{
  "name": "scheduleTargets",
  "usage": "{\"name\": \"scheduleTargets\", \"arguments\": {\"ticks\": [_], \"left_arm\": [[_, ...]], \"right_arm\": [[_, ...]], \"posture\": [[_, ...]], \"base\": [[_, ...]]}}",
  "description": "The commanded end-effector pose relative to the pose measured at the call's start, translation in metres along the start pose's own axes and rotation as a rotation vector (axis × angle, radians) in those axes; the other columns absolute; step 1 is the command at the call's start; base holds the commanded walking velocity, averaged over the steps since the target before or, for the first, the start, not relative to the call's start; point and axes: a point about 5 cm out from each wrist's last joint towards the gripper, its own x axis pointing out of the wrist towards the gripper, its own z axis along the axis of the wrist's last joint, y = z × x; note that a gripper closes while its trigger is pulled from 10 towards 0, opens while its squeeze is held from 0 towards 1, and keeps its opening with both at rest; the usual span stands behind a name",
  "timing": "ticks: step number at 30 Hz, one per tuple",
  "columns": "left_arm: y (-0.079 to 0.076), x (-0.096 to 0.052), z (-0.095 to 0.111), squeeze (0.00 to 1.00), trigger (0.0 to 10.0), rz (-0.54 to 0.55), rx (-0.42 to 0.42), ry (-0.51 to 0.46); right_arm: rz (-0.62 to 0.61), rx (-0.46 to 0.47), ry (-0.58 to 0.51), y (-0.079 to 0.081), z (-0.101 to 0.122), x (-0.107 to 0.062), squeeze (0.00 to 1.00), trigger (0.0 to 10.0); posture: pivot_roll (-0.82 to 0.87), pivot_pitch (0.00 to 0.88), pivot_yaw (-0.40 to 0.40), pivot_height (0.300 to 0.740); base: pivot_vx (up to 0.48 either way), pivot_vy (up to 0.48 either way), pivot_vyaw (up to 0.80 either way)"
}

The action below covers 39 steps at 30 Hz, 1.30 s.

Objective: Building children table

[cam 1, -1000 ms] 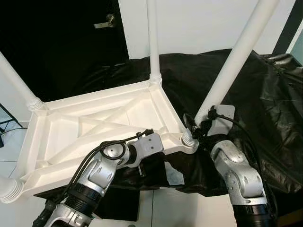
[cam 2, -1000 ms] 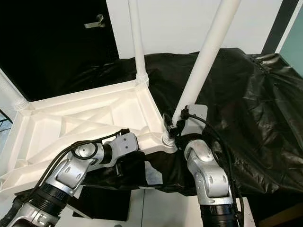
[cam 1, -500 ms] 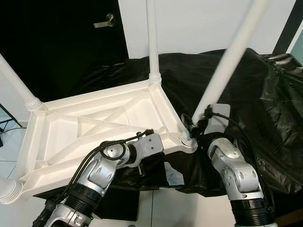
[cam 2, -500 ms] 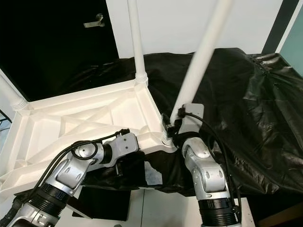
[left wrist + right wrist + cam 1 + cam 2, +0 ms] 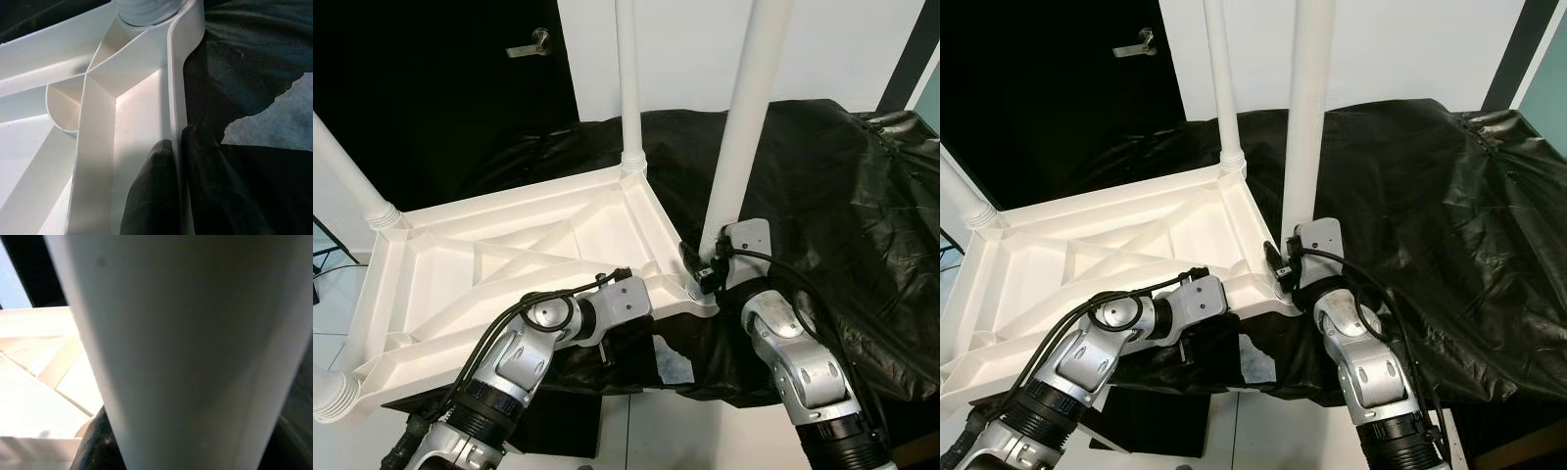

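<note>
Because the white tabletop (image 5: 519, 264) lies upside down across the middle and left of the frame, its ribbed underside faces up and its legs point to the ceiling. The leg being fitted (image 5: 742, 127) rises from the near right corner socket (image 5: 698, 286), just right of centre, and stands about upright. The right gripper (image 5: 710, 266) is at the foot of that leg, and the right wrist view looks straight onto the leg's white surface with dark fingers (image 5: 95, 445) at either side, so I judge it clamped on the leg. The left gripper (image 5: 178, 161) pinches the tabletop's near rim, one finger inside the wall and one outside, steadying the frame. Another leg (image 5: 627, 88) stands at the far corner, a third (image 5: 347, 171) at the left edge, and the base of a fourth (image 5: 331, 395) shows at lower left. A black sheet (image 5: 842, 196) covers the surface beneath, with a dark door (image 5: 440, 78) at upper left. The step in hand looks like seating this last leg; next would be turning or pressing it home while the rim is held firm.
</note>
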Motion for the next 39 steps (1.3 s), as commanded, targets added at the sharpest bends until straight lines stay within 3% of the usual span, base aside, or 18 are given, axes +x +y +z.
{"name": "scheduleTargets", "arguments": {"ticks": [1,8,17,20,26,36,37,39], "left_arm": [[0.012,-0.008,-0.026,0.0,10.0,0.204,-0.044,0.123],[0.012,-0.009,-0.027,0.0,10.0,0.201,-0.04,0.124],[0.012,-0.01,-0.027,0.0,10.0,0.201,-0.035,0.126],[0.012,-0.01,-0.027,0.0,10.0,0.2,-0.033,0.126],[0.012,-0.01,-0.027,0.0,10.0,0.199,-0.029,0.127],[0.012,-0.011,-0.026,0.0,10.0,0.199,-0.026,0.127],[0.012,-0.011,-0.026,0.0,10.0,0.199,-0.025,0.128],[0.012,-0.011,-0.026,0.0,10.0,0.199,-0.025,0.128]], "right_arm": [[0.033,-0.008,0.11,0.005,-0.025,-0.005,0.0,10.0],[0.121,-0.097,0.074,0.013,-0.029,-0.01,0.0,10.0],[0.192,-0.074,0.029,0.021,-0.028,-0.013,0.0,10.0],[0.178,-0.029,0.038,0.019,-0.031,-0.013,0.0,10.0],[0.1,0.164,0.102,0.011,-0.035,-0.009,0.0,10.0],[0.057,0.251,0.143,0.005,-0.038,-0.005,0.0,10.0],[0.035,0.307,0.152,0.002,-0.039,-0.004,0.0,10.0],[0.029,0.325,0.156,0.002,-0.039,-0.004,0.0,10.0]], "posture": [[-0.05,0.0,0.065,0.74],[-0.05,0.0,0.071,0.74],[-0.05,0.0,0.072,0.74],[-0.04,0.0,0.074,0.74],[-0.04,0.0,0.077,0.74],[-0.04,0.0,0.076,0.74],[-0.04,0.0,0.075,0.74],[-0.04,0.0,0.075,0.74]], "base": [[0.0,0.0,0.0],[0.0,0.0,0.0],[0.0,0.0,0.0],[0.0,0.0,0.0],[0.0,0.0,0.0],[0.0,0.0,0.0],[0.0,0.0,0.0],[0.0,0.0,0.0]]}}
